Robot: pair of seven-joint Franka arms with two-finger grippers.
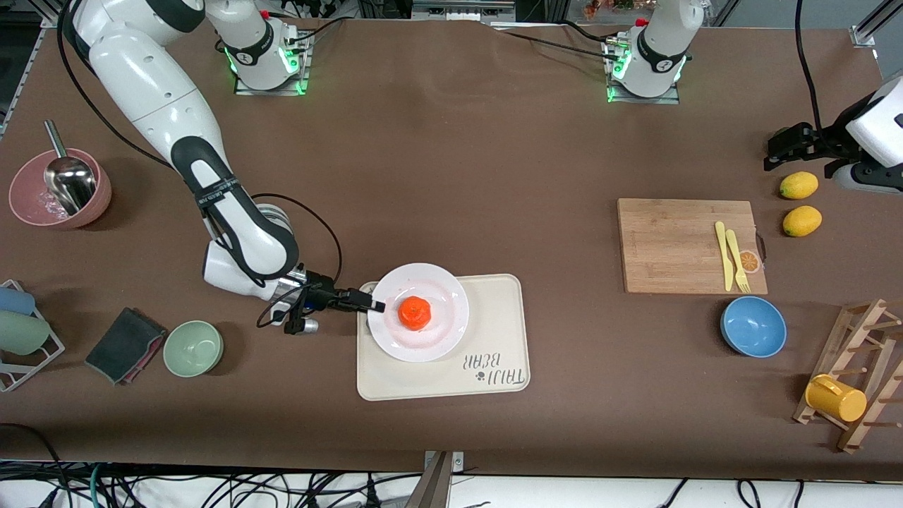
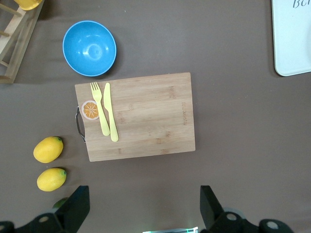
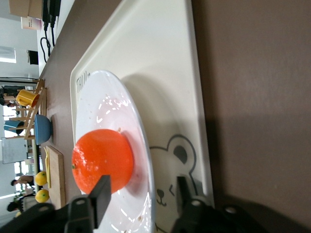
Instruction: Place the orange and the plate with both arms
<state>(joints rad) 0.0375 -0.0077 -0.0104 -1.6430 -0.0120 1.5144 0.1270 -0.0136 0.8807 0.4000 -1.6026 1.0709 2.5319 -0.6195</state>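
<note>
The orange [image 1: 414, 312] sits in the middle of the white plate [image 1: 441, 339], which rests on the cream bear-printed tray [image 1: 494, 317]. My right gripper [image 1: 374, 305] is low at the plate's rim on the side toward the right arm's end, open, with one finger over the plate and one beside the rim. The right wrist view shows the orange [image 3: 102, 158], the plate [image 3: 107, 104], and the rim passing between the spread fingers of the right gripper [image 3: 141, 194]. My left gripper [image 1: 776, 152] hangs open and empty over the table near the lemons; in its wrist view [image 2: 144, 208] only bare table lies between its fingers.
A bamboo board [image 1: 670, 243] with a yellow fork and knife, two lemons [image 1: 798, 185] and a blue bowl [image 1: 753, 326] lie toward the left arm's end, with a mug rack [image 1: 853, 367]. A green bowl [image 1: 193, 348], a dark cloth [image 1: 125, 344] and a pink bowl [image 1: 92, 204] lie toward the right arm's end.
</note>
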